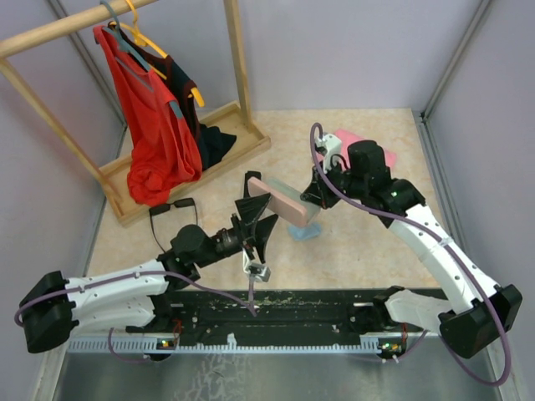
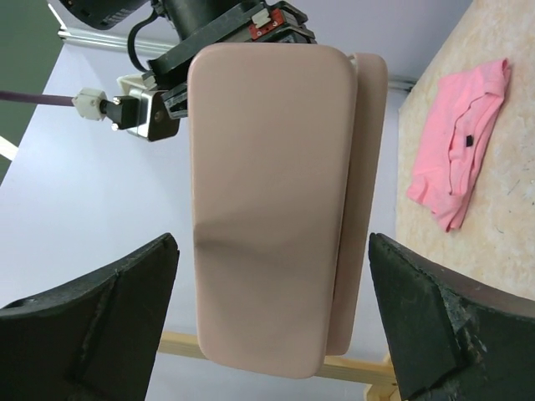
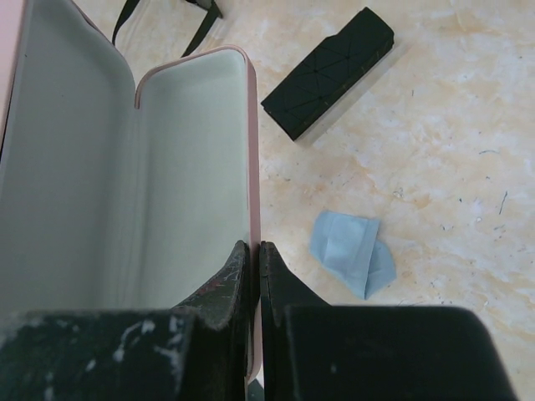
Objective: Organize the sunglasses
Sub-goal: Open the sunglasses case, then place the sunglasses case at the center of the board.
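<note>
Pink case (image 3: 192, 167) in right pincer (image 3: 256, 247) (agape)

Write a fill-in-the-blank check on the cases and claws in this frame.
1. The right claw is shut on the rim of the pink case, which is ___.
2. The left claw, facing that case, is open and grips ___.
3. The black case lies ___ on the table.
4. The small cloth on the table is ___.
Missing: open; nothing; closed; blue.
</note>
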### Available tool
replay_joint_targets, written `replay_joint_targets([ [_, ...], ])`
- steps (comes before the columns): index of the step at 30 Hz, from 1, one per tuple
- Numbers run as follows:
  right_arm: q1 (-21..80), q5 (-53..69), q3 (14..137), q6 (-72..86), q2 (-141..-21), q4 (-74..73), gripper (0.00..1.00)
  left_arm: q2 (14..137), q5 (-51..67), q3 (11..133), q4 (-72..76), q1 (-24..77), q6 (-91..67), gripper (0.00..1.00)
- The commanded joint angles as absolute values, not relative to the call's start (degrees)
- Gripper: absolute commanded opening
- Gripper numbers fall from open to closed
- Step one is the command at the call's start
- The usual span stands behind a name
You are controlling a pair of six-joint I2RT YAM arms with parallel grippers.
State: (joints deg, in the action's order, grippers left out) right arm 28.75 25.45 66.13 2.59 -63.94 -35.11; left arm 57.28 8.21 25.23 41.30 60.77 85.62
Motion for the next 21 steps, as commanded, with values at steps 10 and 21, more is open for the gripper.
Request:
replay_joint_targets([
  [10,29.0,3.4,55.3,4.2,-54.8,-6.0,0.0,47.6,1.0,26.6,43.7,63.0,57.8,0.99],
  [21,29.0,1.1,32.6,-37.3,-57.4,39.9,0.0,36.8,-33.6,34.5,21.4,63.1,6.8,1.0],
])
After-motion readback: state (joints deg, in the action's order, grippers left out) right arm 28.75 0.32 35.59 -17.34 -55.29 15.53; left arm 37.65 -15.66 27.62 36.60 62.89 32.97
